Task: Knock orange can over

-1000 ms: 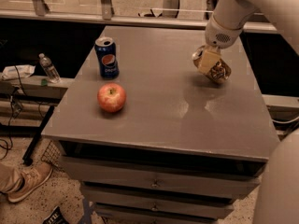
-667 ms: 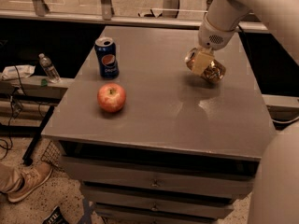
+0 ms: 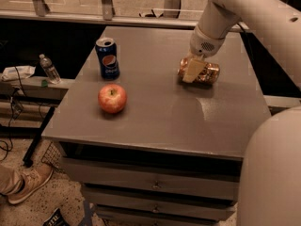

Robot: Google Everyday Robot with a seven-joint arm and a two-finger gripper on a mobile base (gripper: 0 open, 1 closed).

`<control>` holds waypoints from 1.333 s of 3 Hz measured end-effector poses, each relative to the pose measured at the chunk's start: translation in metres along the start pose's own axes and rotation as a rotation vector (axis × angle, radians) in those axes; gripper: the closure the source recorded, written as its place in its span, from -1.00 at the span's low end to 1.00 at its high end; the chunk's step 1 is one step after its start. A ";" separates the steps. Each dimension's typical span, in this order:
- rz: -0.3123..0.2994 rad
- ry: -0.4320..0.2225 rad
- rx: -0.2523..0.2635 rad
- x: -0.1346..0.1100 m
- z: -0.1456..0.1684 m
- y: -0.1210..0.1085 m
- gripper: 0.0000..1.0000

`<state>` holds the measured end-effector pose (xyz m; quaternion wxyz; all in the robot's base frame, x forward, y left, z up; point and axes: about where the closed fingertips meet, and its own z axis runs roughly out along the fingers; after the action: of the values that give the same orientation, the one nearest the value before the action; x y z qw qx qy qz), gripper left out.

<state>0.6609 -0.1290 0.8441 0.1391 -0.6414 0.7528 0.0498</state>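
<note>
The orange can lies on its side on the grey table, at the right rear part of the top. It is golden-orange and metallic. My gripper comes down from the white arm and sits right on the can's left half, covering part of it.
A blue Pepsi can stands upright at the left rear of the table. A red apple lies in front of it. A water bottle stands on a low shelf to the left. A shoe is on the floor at lower left.
The orange can has gone from tilted to lying flat on its side and has shifted left. My gripper moved left and down with it.
</note>
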 end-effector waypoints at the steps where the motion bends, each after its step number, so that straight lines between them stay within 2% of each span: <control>1: 0.004 -0.009 -0.029 0.000 0.012 0.000 1.00; 2: 0.003 -0.009 -0.030 -0.001 0.013 0.000 0.62; 4: 0.003 -0.010 -0.030 -0.002 0.013 0.000 -0.28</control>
<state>0.6632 -0.1242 0.8323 0.1329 -0.6420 0.7523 0.0643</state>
